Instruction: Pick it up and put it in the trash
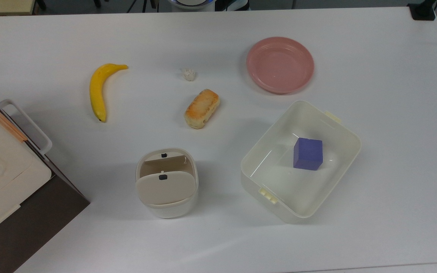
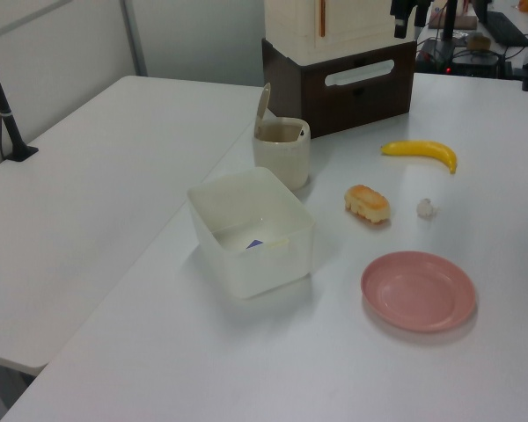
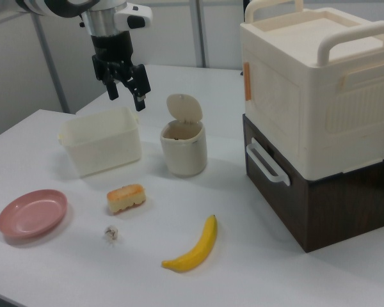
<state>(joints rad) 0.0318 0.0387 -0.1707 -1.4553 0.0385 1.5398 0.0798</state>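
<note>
The tiny crumpled white paper wad (image 1: 189,74) (image 2: 425,207) (image 3: 112,233) lies alone on the white table, between the banana and the pink plate, just beyond the bread roll. The trash (image 1: 166,182) (image 2: 282,151) (image 3: 184,144) is a small cream bin whose beige swing lid is tilted up, showing its inside. In the right view my gripper (image 3: 127,99) hangs high above the table over the cream tub, far from the wad. It is open, with nothing between its fingers.
A yellow banana (image 1: 99,91), a golden-brown bread roll (image 1: 201,108) and a pink plate (image 1: 280,64) lie around the wad. A cream tub (image 1: 340,125) holds a blue cube (image 1: 308,153). A cream case on a brown box (image 3: 320,128) stands beside the bin.
</note>
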